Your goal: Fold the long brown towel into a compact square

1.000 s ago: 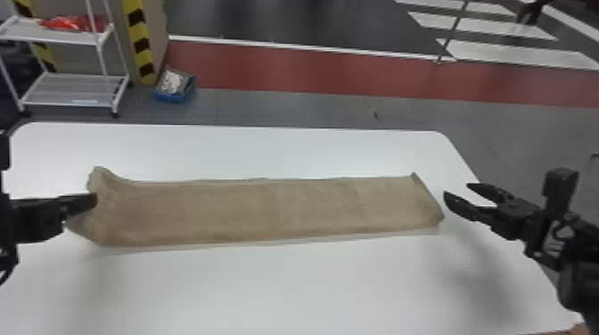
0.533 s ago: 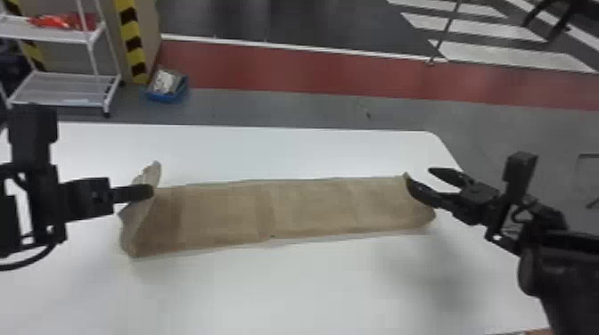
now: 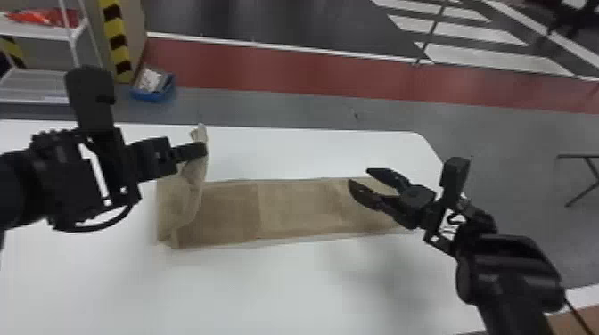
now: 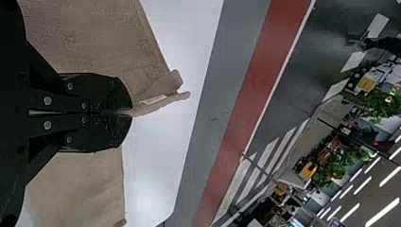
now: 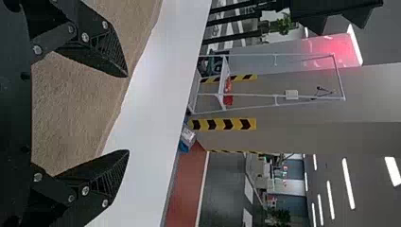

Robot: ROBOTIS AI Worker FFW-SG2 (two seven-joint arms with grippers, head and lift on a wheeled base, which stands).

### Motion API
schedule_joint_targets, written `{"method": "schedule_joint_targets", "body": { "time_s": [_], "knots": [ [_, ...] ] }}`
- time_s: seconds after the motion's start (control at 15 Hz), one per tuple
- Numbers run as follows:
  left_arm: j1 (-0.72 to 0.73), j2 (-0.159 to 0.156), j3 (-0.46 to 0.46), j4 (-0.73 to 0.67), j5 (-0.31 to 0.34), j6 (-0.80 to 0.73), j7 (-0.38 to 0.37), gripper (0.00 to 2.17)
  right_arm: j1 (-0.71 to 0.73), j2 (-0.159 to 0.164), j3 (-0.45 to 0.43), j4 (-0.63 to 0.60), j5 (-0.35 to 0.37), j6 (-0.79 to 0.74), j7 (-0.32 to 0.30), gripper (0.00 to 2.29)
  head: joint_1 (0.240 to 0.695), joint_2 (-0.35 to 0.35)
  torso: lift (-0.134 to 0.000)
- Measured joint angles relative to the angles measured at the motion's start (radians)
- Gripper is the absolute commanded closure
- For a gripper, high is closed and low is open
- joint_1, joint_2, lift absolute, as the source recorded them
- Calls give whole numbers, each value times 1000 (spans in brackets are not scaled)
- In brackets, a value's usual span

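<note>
Brown towel is laid on the counter, its left end pinched aloft by the left tool, its right partly blocked by the opened right tool; beyond, a blue box is seen.

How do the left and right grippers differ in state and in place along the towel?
The left gripper is shut on the towel; the right gripper is open and holds nothing. The left gripper is at the towel's raised left end, the right gripper over its flat right part. Both have black fingers.
</note>
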Motion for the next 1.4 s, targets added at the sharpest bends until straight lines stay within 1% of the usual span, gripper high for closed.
{"method": "schedule_joint_targets", "body": {
  "time_s": [0.07,0.13,0.2,0.47,0.53,0.67,0.87,1.27,1.4],
  "knots": [
    [-3,-4,-12,20,29,-28,5,1480,-8,28,29,13,-1,-14,-7,1399,695,-209,-124],
    [-9,-6,-17,39,68,-46,5,1480,-17,50,68,25,0,-21,-20,1764,695,-198,-124],
    [-14,-6,-21,50,95,-54,6,1480,-24,65,106,40,0,-34,-37,1885,695,-186,-124],
    [-30,1,-29,61,148,-61,9,1480,-87,144,245,187,-7,-174,-77,1895,695,-108,-124],
    [-32,4,-28,61,155,-62,9,1480,-103,160,278,221,-7,-204,-92,1895,695,-91,-124],
    [-33,9,-22,60,182,-62,8,1480,-136,186,309,291,-20,-258,-97,1895,695,-61,-124],
    [-42,13,0,67,248,-62,-12,1480,-184,212,359,371,-55,-291,-95,1895,695,-39,-124],
    [-59,13,2,73,308,-58,-47,1477,-239,259,442,449,-49,-294,-94,1895,695,1,-124],
    [-63,16,1,73,327,-38,-67,1477,-245,270,468,456,-63,-291,-84,1892,695,14,-124]
  ]
}}
